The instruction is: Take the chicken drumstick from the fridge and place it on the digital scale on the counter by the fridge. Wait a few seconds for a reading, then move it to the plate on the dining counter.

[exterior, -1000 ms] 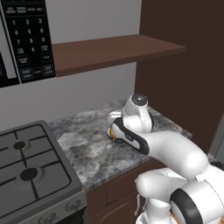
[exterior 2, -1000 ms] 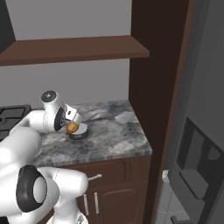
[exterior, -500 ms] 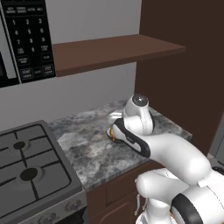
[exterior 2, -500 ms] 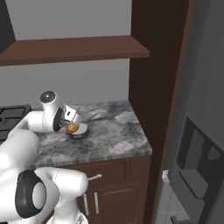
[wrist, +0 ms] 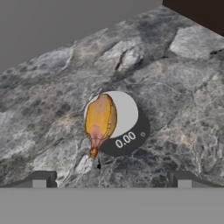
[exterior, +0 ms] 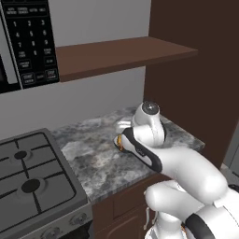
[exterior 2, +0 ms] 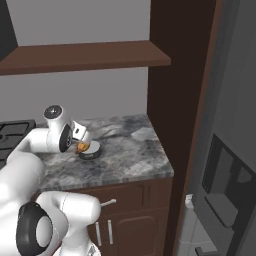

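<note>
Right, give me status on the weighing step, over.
Hand open, holding nothing, above the scale. Drumstick lying on the scale's pan, narrow end past its rim; display reads 0.00. Nothing else on the counter near the scale.

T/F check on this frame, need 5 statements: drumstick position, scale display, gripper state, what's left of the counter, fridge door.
1. The chicken drumstick lies on the digital scale. True.
2. The scale's display reads 0.00. True.
3. The gripper is shut on the drumstick. False: its fingertips stand wide apart, short of the drumstick, holding nothing.
4. A sink sits left of the counter. False: a gas stove with black grates is there.
5. The fridge door is shut. False: in the right base view it stands open, with the dispenser recess visible.
</note>
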Robot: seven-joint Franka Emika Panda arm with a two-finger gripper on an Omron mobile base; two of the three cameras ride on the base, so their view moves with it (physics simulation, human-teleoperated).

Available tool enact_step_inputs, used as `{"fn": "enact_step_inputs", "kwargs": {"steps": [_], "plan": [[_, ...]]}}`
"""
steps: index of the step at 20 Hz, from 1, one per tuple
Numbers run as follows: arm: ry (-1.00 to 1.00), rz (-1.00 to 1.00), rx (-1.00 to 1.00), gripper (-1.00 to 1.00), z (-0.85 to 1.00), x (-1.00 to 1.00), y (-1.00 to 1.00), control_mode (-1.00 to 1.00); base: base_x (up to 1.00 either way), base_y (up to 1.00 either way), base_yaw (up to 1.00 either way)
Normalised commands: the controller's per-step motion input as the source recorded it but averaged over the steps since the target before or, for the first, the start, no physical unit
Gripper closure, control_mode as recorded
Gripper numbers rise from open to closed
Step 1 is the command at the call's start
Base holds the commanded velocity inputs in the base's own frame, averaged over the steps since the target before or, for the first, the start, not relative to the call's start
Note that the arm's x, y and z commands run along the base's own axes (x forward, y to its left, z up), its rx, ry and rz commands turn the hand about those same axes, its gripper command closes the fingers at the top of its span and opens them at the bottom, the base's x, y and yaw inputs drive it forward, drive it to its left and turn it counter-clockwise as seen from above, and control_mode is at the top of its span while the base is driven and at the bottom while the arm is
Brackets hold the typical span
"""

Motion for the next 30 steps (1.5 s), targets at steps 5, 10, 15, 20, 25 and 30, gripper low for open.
{"fn": "enact_step_inputs", "kwargs": {"steps": [5, 10, 15, 20, 25, 30], "plan": [[0.0, 0.0, 0.0, -1.0, 0.0, -0.08, 0.01, -1.0, 0.0, 0.0, 0.0], [0.0, 0.0, 0.0, -1.0, 0.0, -0.03, 0.01, -1.0, 0.0, 0.0, 0.0], [0.0, 0.0, 0.0, -1.0, 0.0, -0.02, 0.0, -1.0, 0.0, 0.0, 0.0], [0.0, 0.0, 0.0, -1.0, 0.0, 0.0, 0.01, -1.0, 0.0, 0.0, 0.0], [0.0, 0.0, 0.0, -1.0, 0.0, 0.0, 0.13, -1.0, 0.0, 0.0, 0.0], [0.01, 0.0, 0.0, -1.0, 0.0, 0.0, 0.19, -1.0, 0.0, 0.0, 0.0]]}}
